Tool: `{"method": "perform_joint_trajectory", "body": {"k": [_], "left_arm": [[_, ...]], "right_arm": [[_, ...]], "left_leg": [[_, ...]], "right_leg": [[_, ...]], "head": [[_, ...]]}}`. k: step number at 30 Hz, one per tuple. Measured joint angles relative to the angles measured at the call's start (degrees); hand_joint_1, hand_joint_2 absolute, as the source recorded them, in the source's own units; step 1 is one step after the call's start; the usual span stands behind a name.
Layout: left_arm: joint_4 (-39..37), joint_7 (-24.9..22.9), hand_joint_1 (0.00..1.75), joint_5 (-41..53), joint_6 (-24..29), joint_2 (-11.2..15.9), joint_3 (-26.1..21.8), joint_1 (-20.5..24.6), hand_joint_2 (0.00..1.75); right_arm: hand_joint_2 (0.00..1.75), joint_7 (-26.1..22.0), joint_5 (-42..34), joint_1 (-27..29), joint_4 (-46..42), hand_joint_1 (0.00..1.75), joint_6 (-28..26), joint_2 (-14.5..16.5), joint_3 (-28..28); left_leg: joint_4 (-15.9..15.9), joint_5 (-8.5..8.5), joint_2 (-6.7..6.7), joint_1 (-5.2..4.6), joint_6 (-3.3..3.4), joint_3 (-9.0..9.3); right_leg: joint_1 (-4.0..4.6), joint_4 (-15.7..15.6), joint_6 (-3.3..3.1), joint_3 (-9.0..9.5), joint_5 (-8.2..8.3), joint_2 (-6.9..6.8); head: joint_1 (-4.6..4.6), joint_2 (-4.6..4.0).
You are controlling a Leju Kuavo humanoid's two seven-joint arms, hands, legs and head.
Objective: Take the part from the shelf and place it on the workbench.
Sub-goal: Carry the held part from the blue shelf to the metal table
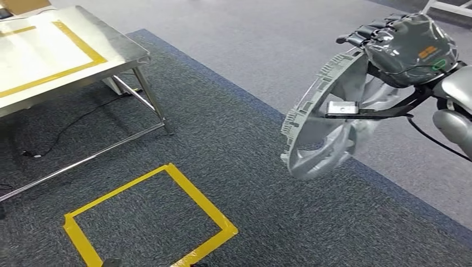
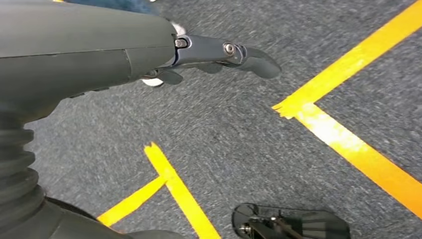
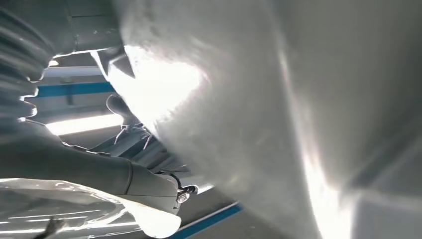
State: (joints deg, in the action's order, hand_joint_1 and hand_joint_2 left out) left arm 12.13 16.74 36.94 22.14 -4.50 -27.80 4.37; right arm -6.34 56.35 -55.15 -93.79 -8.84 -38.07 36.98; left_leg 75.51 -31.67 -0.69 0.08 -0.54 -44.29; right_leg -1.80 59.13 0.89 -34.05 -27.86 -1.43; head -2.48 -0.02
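The part (image 1: 320, 119) is a large grey ring-shaped plastic piece with a toothed rim. It hangs on edge in the air at the right of the head view, above the carpet. My right hand (image 1: 409, 47) grips its upper rim, fingers hooked over the top. Close up in the right wrist view, the part's pale inner surface (image 3: 278, 114) looms beside my right hand (image 3: 99, 174). The steel workbench (image 1: 119, 47) with a yellow tape rectangle stands at the upper left, far from the part. My left hand (image 2: 219, 57) hangs over the carpet, its fingers loosely extended and holding nothing.
A yellow tape square (image 1: 147, 222) marks the dark carpet below the workbench. A black cable (image 1: 67, 125) trails on the floor under the bench legs (image 1: 153, 97). Lighter grey carpet (image 1: 267, 39) lies beyond. Yellow tape lines (image 2: 348, 144) cross the floor under my left hand.
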Motion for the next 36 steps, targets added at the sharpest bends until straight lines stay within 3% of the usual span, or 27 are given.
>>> {"method": "perform_joint_trajectory", "body": {"k": [1, 2, 4, 5, 7, 9, 10, 12, 14, 15, 16, 17, 19, 20, 22, 24, 26, 28, 30, 31, 32, 34, 36], "left_arm": [[0.0, -0.01, 0.0, 0.03, 0.0, -0.01, 0.0, -0.05, 1.75], [0.0, -0.02, 0.0, 0.07, 0.0, 0.01, 0.0, -0.09, 1.75], [0.0, -0.04, 0.0, 0.16, 0.0, 0.07, 0.0, -0.09, 1.75], [0.0, -0.04, 0.0, 0.21, 0.01, 0.09, 0.0, -0.03, 1.75], [0.0, -0.03, 0.0, 0.33, 0.02, 0.09, 0.0, 0.05, 1.75], [0.0, -0.04, 0.0, 0.48, 0.04, 0.08, 0.0, -0.01, 1.75], [0.0, -0.04, 0.0, 0.55, 0.08, 0.03, 0.0, -0.06, 1.75], [0.0, -0.04, 0.0, 0.62, 0.19, -0.03, 0.0, -0.01, 1.75], [0.0, -0.04, 0.0, 0.65, 0.23, -0.08, 0.0, 0.12, 1.75], [0.0, -0.04, 0.0, 0.66, 0.22, -0.13, 0.0, 0.11, 1.75], [0.0, -0.05, 0.0, 0.67, 0.21, -0.18, 0.01, 0.09, 1.75], [0.0, -0.05, 0.0, 0.7, 0.2, -0.22, 0.01, 0.06, 1.75], [0.0, -0.06, 0.0, 0.79, 0.2, -0.25, 0.02, 0.06, 1.75], [0.0, -0.06, 0.0, 0.86, 0.2, -0.25, 0.02, 0.09, 1.75], [0.0, -0.07, 0.0, 0.97, 0.21, -0.24, 0.01, 0.03, 1.75], [0.0, -0.07, 0.0, 1.03, 0.21, -0.16, 0.0, -0.17, 1.75], [0.0, -0.07, 0.0, 1.08, 0.2, -0.14, 0.01, -0.23, 1.75], [0.0, -0.07, 0.0, 1.11, 0.2, -0.2, 0.02, -0.1, 1.75], [0.0, -0.07, 0.0, 1.11, 0.19, -0.2, 0.02, -0.05, 1.75], [0.0, -0.07, 0.0, 1.12, 0.19, -0.21, 0.02, -0.08, 1.75], [0.0, -0.07, 0.0, 1.12, 0.18, -0.19, 0.02, -0.12, 1.75], [0.0, -0.07, 0.0, 1.16, 0.18, -0.13, 0.02, -0.14, 1.75], [0.0, -0.07, 0.0, 1.2, 0.18, -0.09, 0.02, -0.04, 1.75]], "right_arm": [[1.75, 0.02, 0.01, 0.07, 0.0, 1.75, -0.01, 0.0, 0.05], [1.75, 0.05, 0.01, 0.12, 0.0, 1.75, -0.03, 0.0, 0.05], [1.75, 0.13, 0.0, 0.15, -0.01, 1.75, -0.07, 0.0, 0.01], [1.75, 0.15, -0.01, 0.15, -0.02, 1.75, -0.1, 0.0, -0.03], [1.75, 0.17, -0.01, 0.23, -0.02, 1.75, -0.14, 0.0, -0.07], [1.75, 0.16, -0.02, 0.38, -0.02, 1.75, -0.15, -0.01, -0.11], [1.75, 0.17, -0.04, 0.43, -0.03, 1.75, -0.18, -0.03, -0.15], [1.75, 0.21, -0.08, 0.42, -0.03, 1.75, -0.27, -0.1, -0.33], [1.75, 0.25, -0.1, 0.63, -0.03, 1.75, -0.33, -0.16, -0.46], [1.75, 0.26, -0.09, 0.86, -0.02, 1.75, -0.32, -0.16, -0.48], [1.75, 0.25, -0.09, 1.06, -0.02, 1.75, -0.32, -0.17, -0.48], [1.75, 0.25, -0.1, 1.18, -0.03, 1.75, -0.32, -0.17, -0.5], [1.75, 0.25, -0.12, 1.13, -0.04, 1.75, -0.33, -0.17, -0.62], [1.75, 0.25, -0.14, 1.06, -0.06, 1.75, -0.33, -0.17, -0.7], [1.75, 0.25, -0.14, 1.08, -0.08, 1.75, -0.32, -0.17, -0.78], [1.75, 0.22, -0.13, 1.12, -0.11, 1.75, -0.3, -0.17, -0.78], [1.75, 0.2, -0.13, 1.04, -0.14, 1.75, -0.3, -0.16, -0.79], [1.75, 0.19, -0.13, 0.98, -0.15, 1.75, -0.3, -0.16, -0.81], [1.75, 0.16, -0.12, 1.01, -0.15, 1.75, -0.3, -0.15, -0.79], [1.75, 0.16, -0.12, 1.04, -0.15, 1.75, -0.3, -0.15, -0.78], [1.75, 0.16, -0.11, 1.06, -0.15, 1.75, -0.3, -0.15, -0.77], [1.75, 0.17, -0.12, 1.04, -0.15, 1.75, -0.31, -0.15, -0.79], [1.75, 0.17, -0.15, 0.97, -0.15, 1.75, -0.32, -0.16, -0.84]], "left_leg": [[-0.09, 0.86, 0.09, 0.14, -0.06, -0.11], [-2.44, 2.73, 0.28, 0.23, -0.03, 0.89], [-9.98, 6.67, 1.82, 0.0, 0.3, 4.4], [-13.02, 7.53, 2.73, -0.26, 0.61, 5.78], [-15.29, 7.31, 3.64, -0.77, 1.14, 6.68], [-15.89, 7.29, 2.76, -0.68, 1.77, 6.97], [-16.14, 7.37, 2.26, -0.56, 2.16, 7.22], [-16.52, 7.5, 1.31, -0.33, 2.84, 7.64], [-16.51, 7.41, 0.21, -0.44, 3.22, 7.69], [-16.49, 7.35, -0.39, -0.5, 3.29, 7.75], [-16.46, 7.3, -0.99, -0.55, 3.33, 7.82], [-16.4, 7.24, -1.61, -0.56, 3.31, 7.93], [-16.11, 6.97, -2.8, -0.55, 3.07, 8.05], [-15.83, 6.82, -3.41, -0.57, 2.85, 7.92], [-15.56, 6.81, -4.42, -0.52, 2.28, 7.49], [-15.6, 6.89, -5.06, -0.43, 1.72, 7.24], [-14.0, 5.76, -3.48, -0.56, 1.0, 6.58], [-8.11, 2.71, -0.95, -0.4, 0.22, 3.92], [-1.34, 0.3, -0.11, 0.07, -0.27, 0.64], [-0.12, 0.45, -0.01, 0.24, -0.41, -0.01], [-1.28, 1.72, 0.11, 0.37, -0.47, 0.48], [-8.34, 5.54, 1.04, 0.39, -0.27, 3.89], [-14.33, 7.29, 2.37, -0.06, 0.33, 6.82]], "right_leg": [[-0.01, 0.0, 0.05, 0.2, -0.17, -0.5], [-0.01, 0.0, 0.15, 0.48, -0.37, -0.98], [0.1, -0.01, 0.54, 1.07, -0.82, -1.81], [0.24, -0.01, 0.79, 1.23, -1.0, -2.15], [0.57, -0.19, 1.33, 1.4, -1.22, -2.93], [0.53, -0.44, 1.93, 1.71, -1.57, -3.52], [0.44, 0.1, 2.16, 1.57, -2.16, -2.96], [0.3, 4.7, 2.29, -0.71, -4.66, -0.6], [0.36, 12.7, 2.26, -5.2, -7.59, 1.01], [0.38, 15.49, 2.26, -7.04, -8.03, 1.24], [0.41, 16.2, 2.21, -7.95, -7.34, 1.32], [0.4, 14.44, 2.12, -7.6, -5.47, 1.39], [0.27, 6.96, 1.96, -4.65, -1.01, 2.54], [0.17, 3.51, 1.88, -3.03, 0.29, 3.33], [0.18, 0.65, 1.74, -1.47, 0.59, 4.25], [0.16, 0.31, 1.35, -1.14, 0.63, 3.47], [-0.06, -0.05, 0.69, -0.67, 0.67, 2.44], [-0.06, -0.25, 0.16, -0.26, 0.53, 1.33], [0.0, -0.25, -0.02, -0.07, 0.32, 0.31], [0.0, -0.24, 0.0, 0.03, 0.21, -0.14], [-0.01, -0.24, 0.08, 0.19, 0.09, -0.56], [0.0, -0.25, 0.39, 0.68, -0.25, -1.35], [0.26, -0.24, 0.92, 1.0, -0.57, -1.96]], "head": [[-0.01, 0.0], [0.0, 0.0], [-0.02, 0.0], [-0.02, 0.0], [0.0, 0.0], [0.05, 0.0], [0.09, 0.0], [0.41, 0.0], [0.64, 0.0], [0.66, 0.0], [0.67, 0.0], [0.67, 0.0], [0.68, 0.0], [0.64, 0.0], [0.63, 0.0], [0.63, 0.0], [0.39, 0.0], [0.13, 0.0], [0.09, 0.0], [0.09, 0.0], [0.07, 0.0], [0.08, 0.0], [0.09, 0.0]]}}
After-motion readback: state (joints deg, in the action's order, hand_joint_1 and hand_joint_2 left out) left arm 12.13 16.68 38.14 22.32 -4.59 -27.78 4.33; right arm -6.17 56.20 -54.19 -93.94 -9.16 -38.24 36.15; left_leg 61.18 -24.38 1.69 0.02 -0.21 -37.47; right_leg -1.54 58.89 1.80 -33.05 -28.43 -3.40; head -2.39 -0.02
